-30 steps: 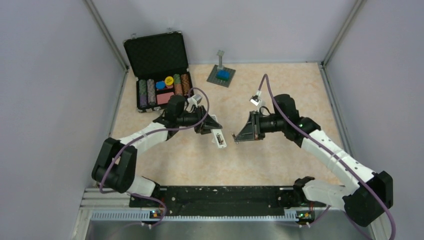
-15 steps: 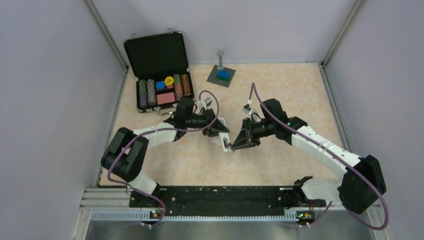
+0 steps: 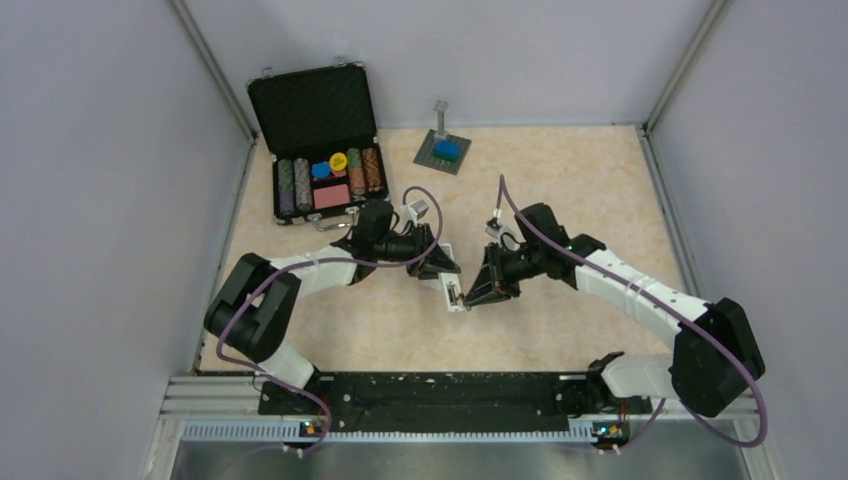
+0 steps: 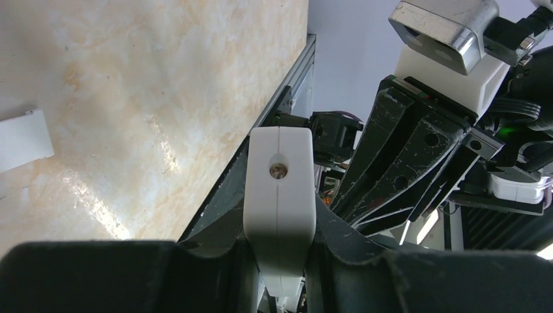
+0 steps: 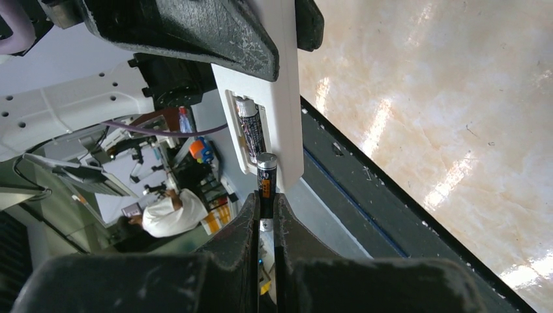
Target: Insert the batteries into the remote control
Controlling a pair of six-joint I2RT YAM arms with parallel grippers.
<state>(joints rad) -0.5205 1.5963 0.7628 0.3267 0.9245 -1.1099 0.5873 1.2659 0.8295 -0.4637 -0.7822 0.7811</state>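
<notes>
My left gripper [image 3: 443, 272] is shut on the white remote control [image 3: 452, 293] and holds it above the table's middle. The left wrist view shows the remote's end [image 4: 279, 189] with a screw, clamped between the jaws [image 4: 279, 244]. My right gripper [image 3: 473, 291] is shut on one dark battery [image 5: 266, 184], whose tip is at the edge of the remote's open compartment [image 5: 282, 98]. The other battery [image 5: 250, 130] lies inside the compartment. The right gripper [image 5: 266, 212] faces the left gripper's fingers [image 5: 195, 32].
A small white cover plate [image 4: 23, 140] lies on the table. An open black case of poker chips [image 3: 322, 150] stands at the back left. A grey plate with a blue brick [image 3: 443, 150] is at the back middle. A black rail [image 3: 440, 392] runs along the near edge.
Both arms have moved lower. The right gripper has brought the battery up to the remote held by the left gripper.
</notes>
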